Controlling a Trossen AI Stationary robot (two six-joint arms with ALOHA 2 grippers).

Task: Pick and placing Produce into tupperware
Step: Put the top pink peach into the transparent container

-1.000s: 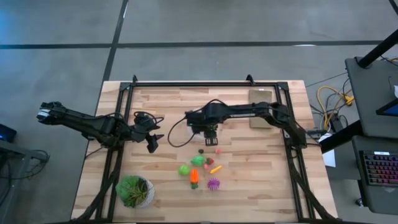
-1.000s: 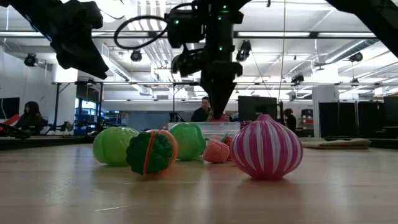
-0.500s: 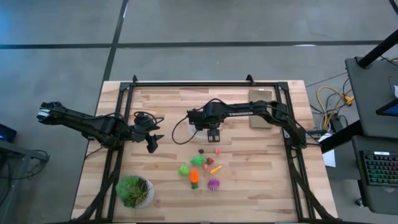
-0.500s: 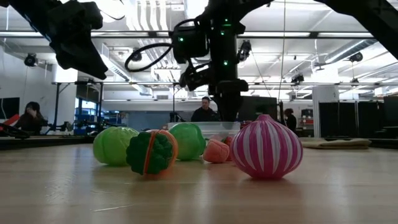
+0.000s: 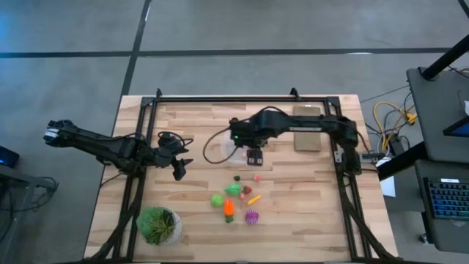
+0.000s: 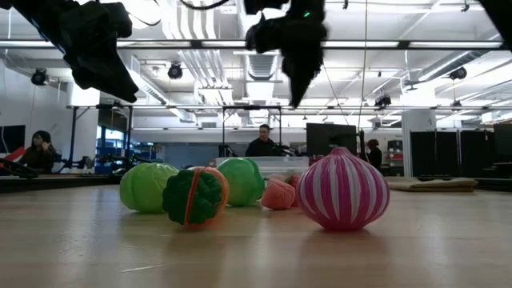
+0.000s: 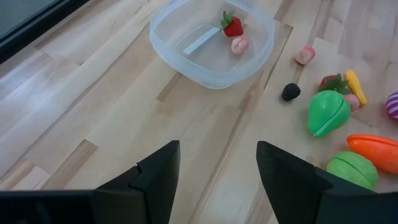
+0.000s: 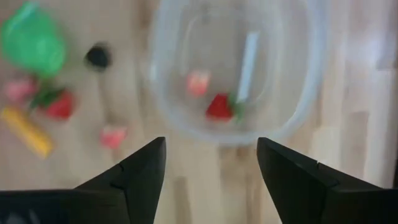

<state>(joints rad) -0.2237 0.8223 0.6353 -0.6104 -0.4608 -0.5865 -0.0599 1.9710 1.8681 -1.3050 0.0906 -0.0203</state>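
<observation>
The tupperware (image 7: 211, 37) is a clear, rounded container on the table's middle; inside lie a red strawberry (image 7: 233, 26) and a pink piece (image 7: 239, 45). My right gripper (image 8: 211, 180) hangs open above the tupperware's (image 8: 236, 68) near rim, holding nothing. More produce lies nearer: a dark berry (image 5: 237, 178), a pink piece (image 5: 257, 177), green pieces (image 5: 217, 199), an orange carrot (image 5: 229, 208), a yellow piece (image 5: 253, 198) and a purple striped one (image 6: 342, 190). My left gripper (image 7: 217, 180) waits open, raised left of the tupperware.
A leafy plant in a white pot (image 5: 159, 225) stands at the near left corner. A flat brown board (image 5: 308, 128) lies at the far right. A black frame (image 5: 242, 99) borders the table. Bare wood shows right of the produce.
My right gripper has risen from just above the tupperware to well clear of it and drifted slightly toward the table's far right. The produce on the table has stayed where it was.
</observation>
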